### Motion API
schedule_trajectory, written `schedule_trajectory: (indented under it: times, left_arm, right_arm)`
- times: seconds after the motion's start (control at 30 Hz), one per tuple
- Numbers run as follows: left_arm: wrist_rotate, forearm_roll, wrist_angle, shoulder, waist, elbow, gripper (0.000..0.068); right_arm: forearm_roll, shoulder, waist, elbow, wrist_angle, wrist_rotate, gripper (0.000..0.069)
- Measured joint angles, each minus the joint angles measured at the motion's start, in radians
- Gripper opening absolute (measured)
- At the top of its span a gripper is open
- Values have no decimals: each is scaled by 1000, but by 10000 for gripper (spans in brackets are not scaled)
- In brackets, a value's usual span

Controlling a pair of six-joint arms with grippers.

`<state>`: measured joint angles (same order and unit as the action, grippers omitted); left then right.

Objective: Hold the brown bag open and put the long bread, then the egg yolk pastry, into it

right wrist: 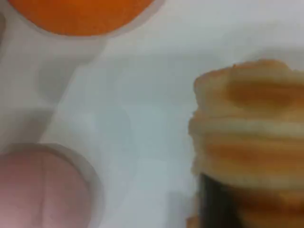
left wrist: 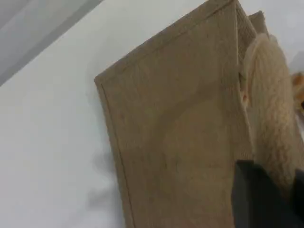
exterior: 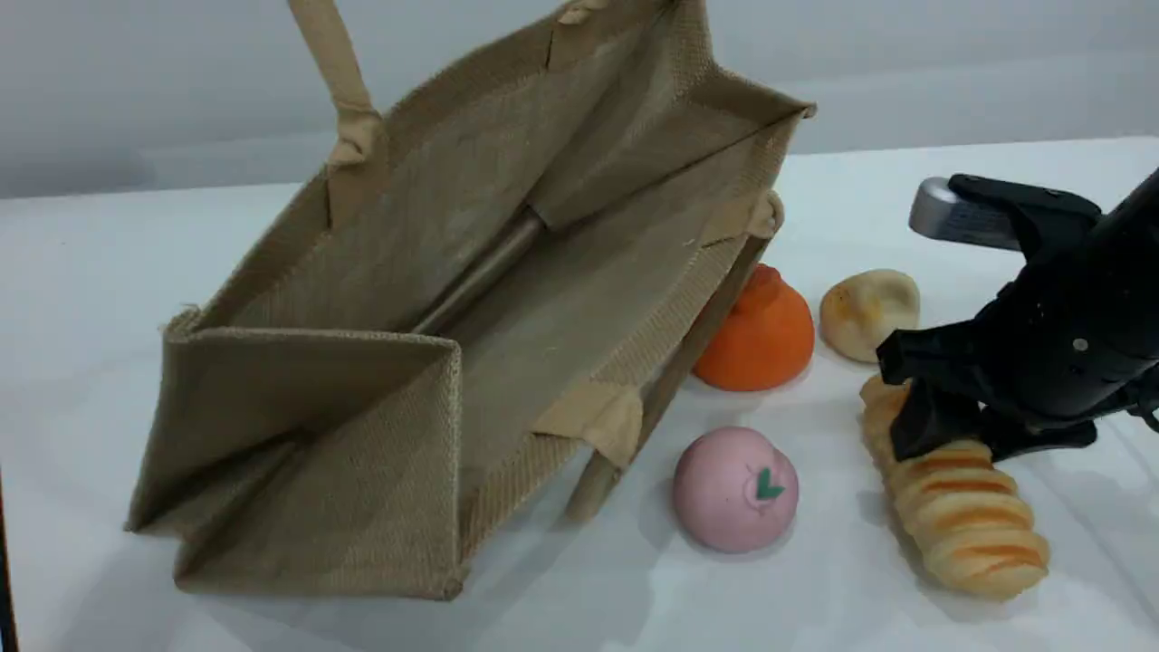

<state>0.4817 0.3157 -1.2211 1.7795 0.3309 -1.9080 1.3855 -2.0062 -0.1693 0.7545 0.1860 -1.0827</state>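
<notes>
- The brown bag (exterior: 507,299) lies tipped on the table (exterior: 109,272) with its mouth gaping toward the camera, one beige handle (exterior: 330,63) pulled up out of the scene view. If that handle slackens, the upper wall could sag and narrow the opening.
- The left gripper (left wrist: 259,197) is clamped tight; in its wrist view the handle appears to sit between the fingers, though the blur leaves that uncertain. A thin hold could slip.
- The right gripper (exterior: 937,426) straddles the long bread (exterior: 960,498) near its far end, jaws about half closed around it; whether they are gripping it I cannot tell. Held so far off-centre, the loaf may droop, swing, and catch the bag's rim.
- The pink ball (exterior: 735,489) and orange fruit (exterior: 761,335) sit between loaf and bag, so a low carry could knock them.
- The egg yolk pastry (exterior: 869,312) rests untouched beyond the loaf; a sweeping lift could nudge it.
</notes>
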Motion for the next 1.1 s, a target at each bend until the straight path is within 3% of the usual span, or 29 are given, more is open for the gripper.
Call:
schedule_trajectory:
  times: [0.07,0.17,0.5,0.8,0.93,1.1]
  left_arm:
    - [0,0,0,0,0,0,88]
    - [0,-1,0,0,0,0,88]
    - [0,-1,0,0,0,0,88]
    - [0,-1,0,0,0,0,88]
    - [0,-1,0,0,0,0,88]
    - [1,0,0,0,1,0,88]
  right_arm:
    - [0,0,0,0,0,0,183]
    - [0,0,0,0,-1,0,139]
    - [-92,105,0,0,137,-46,127]
    - [-3,369,-1,0,283,-42,113]
    - [111,416,-40,18,326,-108,112]
    - [203,338,-146,86,322,-144,111]
